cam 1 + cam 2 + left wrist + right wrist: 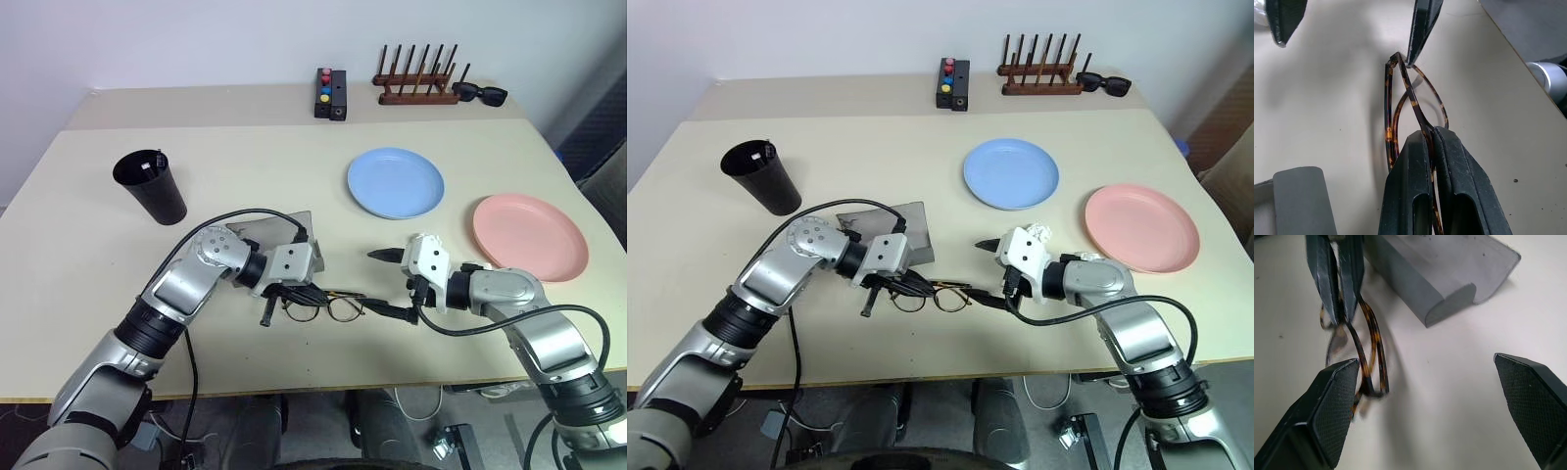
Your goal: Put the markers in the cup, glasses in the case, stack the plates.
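The glasses (pixel 328 305) are held folded in the air above the front part of the desk (pixel 88 235), between the two arms. The left tool (pixel 1427 147) is clamped shut on them, its two black fingers (pixel 1459 181) pressed together around the frame at one lens. The right tool (pixel 1425 401) faces it from the other side with its fingers spread wide; one of them (pixel 1332 406) sits right at the far end of the frame, and whether it touches there cannot be told, while the other stands well apart from it. The open grey case (pixel 906 230) lies just behind the left tool, close to the glasses. The black cup (pixel 150 186) stands further back on the left. The light blue plate (pixel 395 183) and the salmon pink plate (pixel 530 236) lie side by side, apart, on the right half of the desk.
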Robot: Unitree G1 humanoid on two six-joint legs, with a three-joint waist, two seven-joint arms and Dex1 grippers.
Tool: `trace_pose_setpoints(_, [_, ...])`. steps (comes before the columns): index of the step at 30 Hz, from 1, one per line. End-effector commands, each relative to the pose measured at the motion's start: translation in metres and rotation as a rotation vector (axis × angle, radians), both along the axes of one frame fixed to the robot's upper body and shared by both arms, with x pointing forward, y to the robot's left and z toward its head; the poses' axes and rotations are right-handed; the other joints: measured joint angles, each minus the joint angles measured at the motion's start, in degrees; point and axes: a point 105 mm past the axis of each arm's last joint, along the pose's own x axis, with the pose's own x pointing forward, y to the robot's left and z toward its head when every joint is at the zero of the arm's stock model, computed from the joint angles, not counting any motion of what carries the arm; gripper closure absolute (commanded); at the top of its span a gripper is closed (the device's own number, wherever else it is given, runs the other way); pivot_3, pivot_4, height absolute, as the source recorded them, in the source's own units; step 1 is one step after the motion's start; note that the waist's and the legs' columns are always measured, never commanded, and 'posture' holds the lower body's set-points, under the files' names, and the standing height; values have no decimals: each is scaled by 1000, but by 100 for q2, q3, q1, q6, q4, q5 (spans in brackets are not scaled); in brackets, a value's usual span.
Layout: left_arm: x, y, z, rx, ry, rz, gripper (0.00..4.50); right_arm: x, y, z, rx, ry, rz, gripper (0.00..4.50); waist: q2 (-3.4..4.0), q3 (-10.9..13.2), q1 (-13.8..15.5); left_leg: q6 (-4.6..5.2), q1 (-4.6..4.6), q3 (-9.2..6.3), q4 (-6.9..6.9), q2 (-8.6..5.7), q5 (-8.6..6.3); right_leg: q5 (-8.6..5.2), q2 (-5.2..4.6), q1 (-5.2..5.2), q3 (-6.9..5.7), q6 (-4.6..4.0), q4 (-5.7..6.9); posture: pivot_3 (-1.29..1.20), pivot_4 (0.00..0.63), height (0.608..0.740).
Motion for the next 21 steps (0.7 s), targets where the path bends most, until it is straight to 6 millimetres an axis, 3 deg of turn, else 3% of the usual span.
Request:
trace_pose_setpoints(1, [-2,6,18,-45,-24,3,4441,8,-16,21,-10,-82,-41,0,0,0,0,0,0,0,0,0,0,0,0,0,0,0,0,0,150,739])
trace_pose_setpoints(7, [-3,27,55,-130,-61,47,4441,5,-32,27,-18,-63,-48,0,2,2,-14,4,0,0,1,1,-2,0,0,-1,0,0,1,0,150,739])
trace_pose_setpoints(13, [35,64,78,-119,-190,251,4441,-2,-5,19,21,-40,36,0,1,2,-7,4,-1,0,3,1,-2,-3,1,0,-1,3,0,0,150,739])
trace_pose_setpoints(17, [51,81,77,-73,-222,322,4441,-2,12,16,53,-32,71,0,2,3,-17,4,-1,1,3,0,-3,1,0,0,0,8,0,0,150,739])
trace_pose_setpoints(21, [58,83,59,-19,-200,333,4441,0,20,15,68,-33,89,0,2,3,-10,4,-3,2,4,0,-3,4,0,0,0,9,-1,0,150,739])
